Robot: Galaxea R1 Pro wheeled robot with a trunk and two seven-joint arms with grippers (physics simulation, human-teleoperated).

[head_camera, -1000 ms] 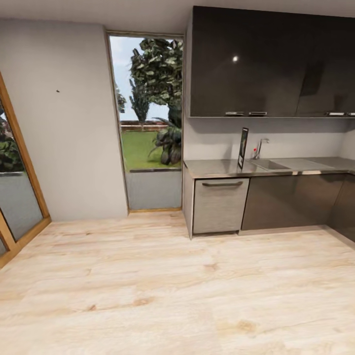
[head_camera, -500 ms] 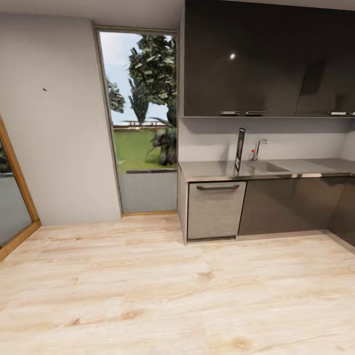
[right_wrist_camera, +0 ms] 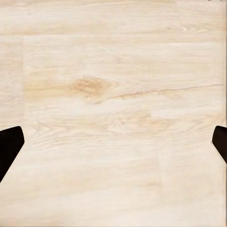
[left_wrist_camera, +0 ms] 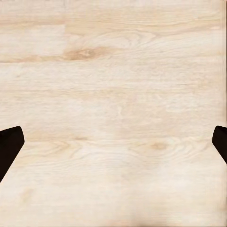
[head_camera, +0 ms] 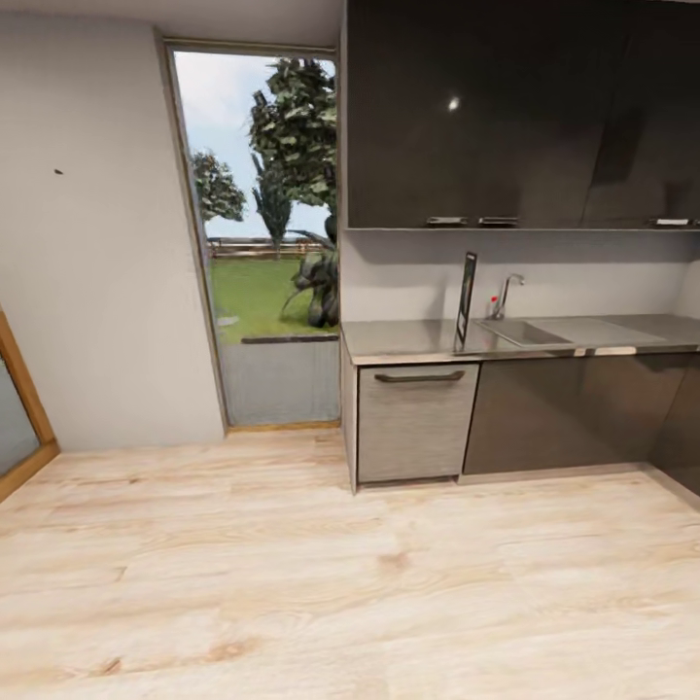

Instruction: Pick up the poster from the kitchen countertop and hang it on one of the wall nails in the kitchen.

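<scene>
The poster (head_camera: pixel 466 299) stands upright on the kitchen countertop (head_camera: pixel 403 340), seen nearly edge-on as a thin dark strip beside the sink (head_camera: pixel 525 333) and chrome tap (head_camera: pixel 507 292). One wall nail (head_camera: pixel 58 172) is a dark speck on the light grey wall at the left. In the left wrist view my left gripper (left_wrist_camera: pixel 113 146) is open, its dark fingertips (left_wrist_camera: pixel 9 147) wide apart over bare wooden floor. The right gripper (right_wrist_camera: pixel 113 146) is likewise open above the floor, with nothing between its fingertips (right_wrist_camera: pixel 9 147).
A tall window (head_camera: pixel 262 243) onto a garden separates the nail's wall from the kitchen. Dark glossy upper cabinets (head_camera: pixel 515 117) hang over the worktop, with a grey dishwasher front (head_camera: pixel 413 420) below. Light wooden floor (head_camera: pixel 340 583) stretches from me to the cabinets.
The whole head view has shifted: window, counter and nail sit further left in the picture, so the camera has moved. The poster stands as before.
</scene>
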